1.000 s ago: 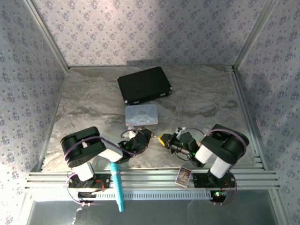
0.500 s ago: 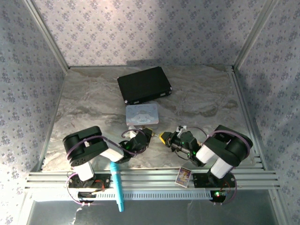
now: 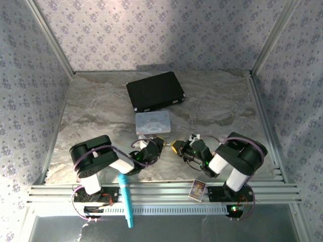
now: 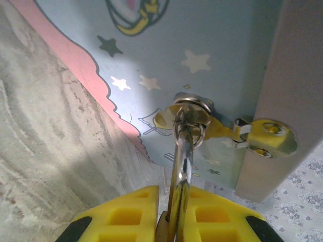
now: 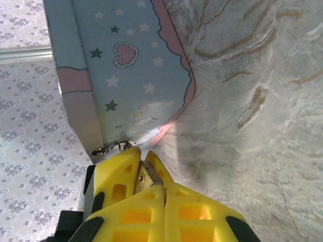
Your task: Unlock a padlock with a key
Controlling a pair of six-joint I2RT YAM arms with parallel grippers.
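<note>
As left end effector clamps padlock, right one clamps key

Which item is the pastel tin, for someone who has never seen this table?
On the marble table, find the black case lying at the far centre. Just in front of it, nearer the camera, sits the pastel tin: smaller than the case, pale blue with stars and a pink scalloped border.

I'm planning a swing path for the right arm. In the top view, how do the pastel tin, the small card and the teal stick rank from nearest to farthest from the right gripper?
From the right gripper:
1. pastel tin, just beyond it and to the left.
2. small card, at the near edge, on the right side.
3. teal stick, at the near edge, over on the left.
</note>
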